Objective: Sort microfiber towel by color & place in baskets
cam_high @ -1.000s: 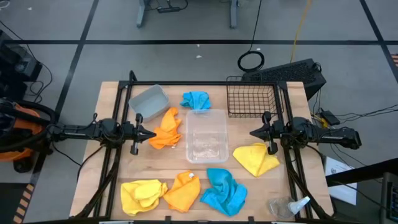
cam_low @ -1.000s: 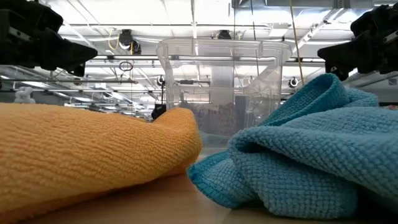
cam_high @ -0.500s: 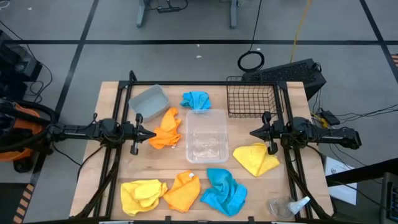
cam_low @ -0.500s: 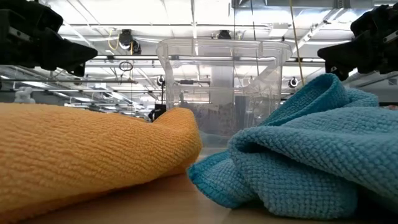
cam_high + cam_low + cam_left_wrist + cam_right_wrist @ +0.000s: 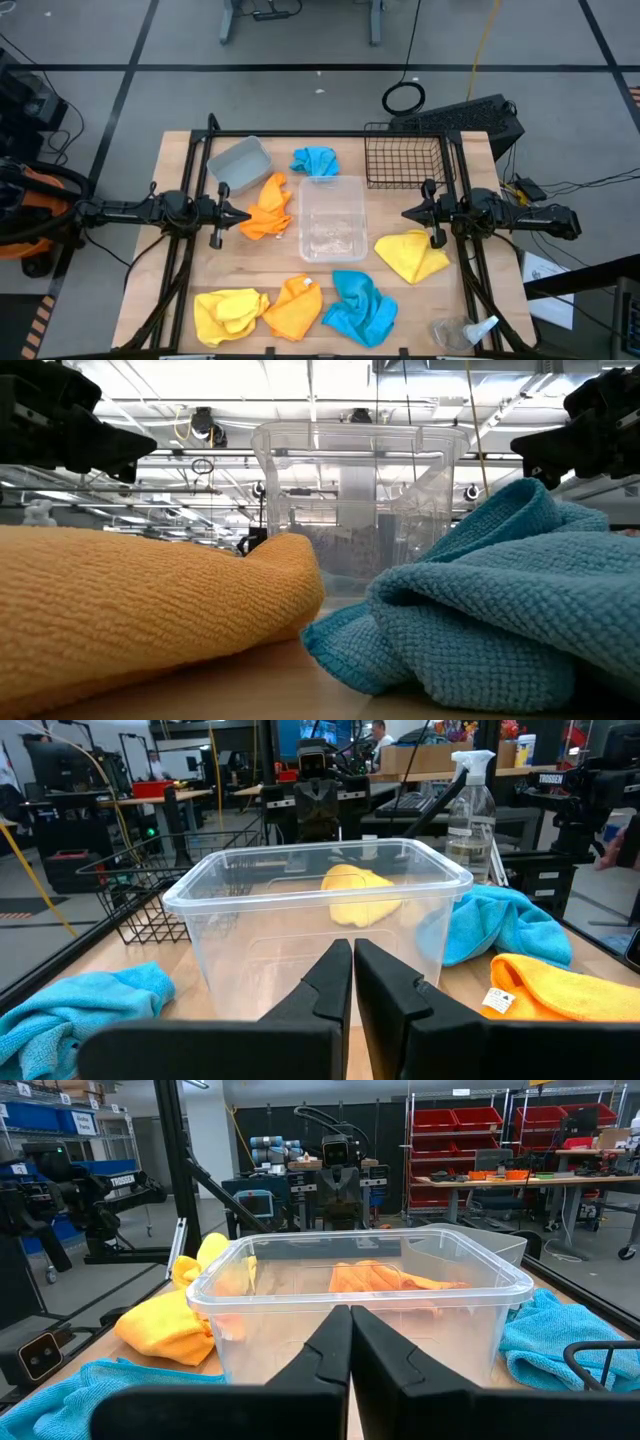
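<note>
Six soft, light cloths lie loose on the table; each should crumple easily, so pinch a raised fold. The left gripper, jaws closed and empty, points at the orange towel just past its tips. Between both grippers sits the clear tub. The right gripper, also closed and empty, has the yellow towel just beside its tips.

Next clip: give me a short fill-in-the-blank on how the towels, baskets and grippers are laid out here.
1. The clear plastic tub holds ____ towels.
2. The towel touching the grey plastic bin is ____.
3. Both the left gripper and the right gripper are ____.
4. Along the table's near edge the towels run yellow, orange, ____.

Missing words: no; orange; shut; blue
</note>
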